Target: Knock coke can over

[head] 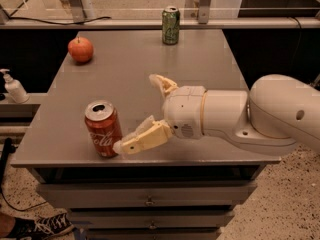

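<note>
The coke can (102,129) stood upright in the lower left of the frame, close to the front edge of the grey tabletop (200,59), with its silver top and opening facing up. The claw (136,113) sat at centre frame, just right of the can. It was released, with its two fingers spread wide. The lower finger reached left, and its tip was at the can's right side, touching it or very nearly so. The upper finger pointed away toward the back of the tabletop.

The chief risk was probably the can sliding. A push could have slid the can along upright instead of tipping it. Because the can stood so near the front and left edges, such a slide might have carried it off the tabletop altogether. A glancing touch from the rounded fingertip might also have spun the can aside. The apple (80,49) at upper left and the green can (170,25) at the top were well apart from the claw, so neither looked likely to be disturbed.
</note>
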{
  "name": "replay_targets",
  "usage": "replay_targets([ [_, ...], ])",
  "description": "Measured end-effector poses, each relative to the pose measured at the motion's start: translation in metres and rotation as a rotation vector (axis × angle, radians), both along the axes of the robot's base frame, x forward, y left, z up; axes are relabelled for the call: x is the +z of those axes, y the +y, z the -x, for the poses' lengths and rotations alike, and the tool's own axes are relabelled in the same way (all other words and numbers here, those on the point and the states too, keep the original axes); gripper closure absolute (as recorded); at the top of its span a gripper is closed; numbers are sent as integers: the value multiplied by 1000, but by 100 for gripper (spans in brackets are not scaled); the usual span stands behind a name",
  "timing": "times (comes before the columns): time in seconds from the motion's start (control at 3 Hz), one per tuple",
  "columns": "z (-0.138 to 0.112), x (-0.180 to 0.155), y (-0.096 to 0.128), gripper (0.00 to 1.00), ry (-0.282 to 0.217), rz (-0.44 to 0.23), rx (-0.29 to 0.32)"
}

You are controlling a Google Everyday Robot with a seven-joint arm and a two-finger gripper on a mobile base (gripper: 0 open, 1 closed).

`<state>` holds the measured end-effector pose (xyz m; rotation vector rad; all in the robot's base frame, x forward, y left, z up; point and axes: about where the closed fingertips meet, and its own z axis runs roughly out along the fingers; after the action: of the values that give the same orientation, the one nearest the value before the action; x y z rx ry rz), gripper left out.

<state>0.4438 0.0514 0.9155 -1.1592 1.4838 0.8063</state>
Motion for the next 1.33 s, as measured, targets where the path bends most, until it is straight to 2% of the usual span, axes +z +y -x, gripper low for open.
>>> replay_targets([
  [0.67, -23, -28, 36, 0, 64, -63, -24],
  [1.0, -40, -29, 47, 0, 126, -75, -68],
  [1.33, -61, -24, 54, 0, 208, -82, -135],
])
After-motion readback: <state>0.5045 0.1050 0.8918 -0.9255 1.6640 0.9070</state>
